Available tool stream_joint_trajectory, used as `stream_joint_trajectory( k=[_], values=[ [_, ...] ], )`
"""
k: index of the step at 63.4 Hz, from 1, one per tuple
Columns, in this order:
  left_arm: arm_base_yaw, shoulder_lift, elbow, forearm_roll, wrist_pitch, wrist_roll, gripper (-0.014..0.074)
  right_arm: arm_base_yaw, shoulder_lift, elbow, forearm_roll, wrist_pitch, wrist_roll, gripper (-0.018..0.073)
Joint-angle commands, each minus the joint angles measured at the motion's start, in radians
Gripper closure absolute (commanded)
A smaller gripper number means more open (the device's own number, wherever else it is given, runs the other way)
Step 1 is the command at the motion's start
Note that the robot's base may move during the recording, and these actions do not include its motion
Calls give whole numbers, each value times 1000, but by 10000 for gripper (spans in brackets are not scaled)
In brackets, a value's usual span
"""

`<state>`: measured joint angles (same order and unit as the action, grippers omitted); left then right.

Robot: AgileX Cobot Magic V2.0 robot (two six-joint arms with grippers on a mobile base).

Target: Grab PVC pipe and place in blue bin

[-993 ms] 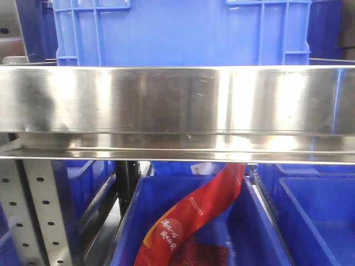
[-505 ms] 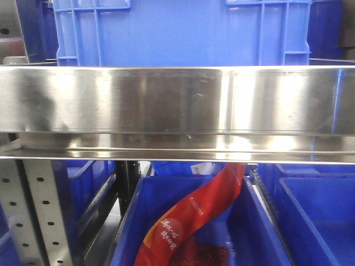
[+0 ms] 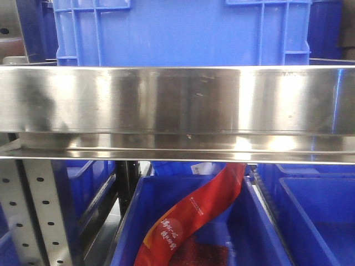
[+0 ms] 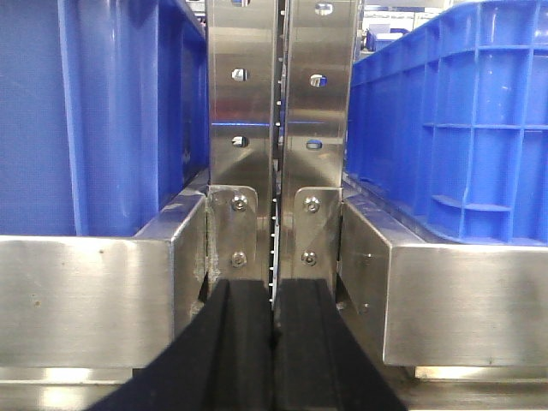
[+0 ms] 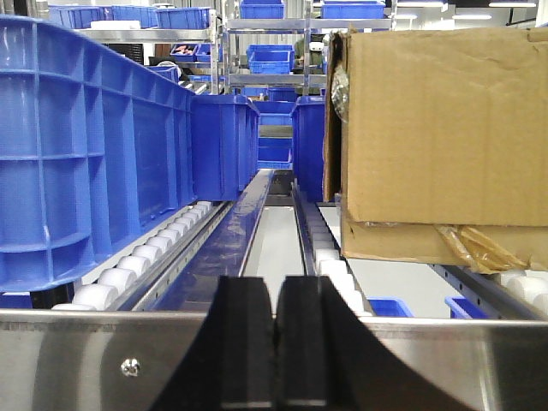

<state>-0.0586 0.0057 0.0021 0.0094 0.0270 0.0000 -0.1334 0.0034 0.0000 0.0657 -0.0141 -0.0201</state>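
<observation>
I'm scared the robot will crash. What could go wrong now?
No pipe shows in any view, so it may search blindly. The left gripper, shut and empty, faces the steel posts closely and could bump them. The right gripper, also shut, sits by the steel rail, near the cardboard box.

Left hand (image 4: 274, 342): black. To either side of it, blue ribbed bins (image 4: 445, 128) on silver steel rails (image 4: 94, 291). Right hand (image 5: 276, 342): black. Ahead to its right, a plain brown cardboard box (image 5: 437, 137); to its left, white rollers (image 5: 145, 257). Front view: red bag (image 3: 194, 213) with white lettering.
</observation>
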Motion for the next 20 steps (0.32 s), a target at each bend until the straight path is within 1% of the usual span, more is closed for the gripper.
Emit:
stream_joint_trajectory(
  k=[1, 20],
  values=[
    [-1, -6, -2, 3, -18, -13, 708, -2, -3, 0, 1, -17, -8, 728],
    [-1, -6, -2, 3, -18, -13, 708, -2, -3, 0, 1, -17, -8, 728]
  ],
)
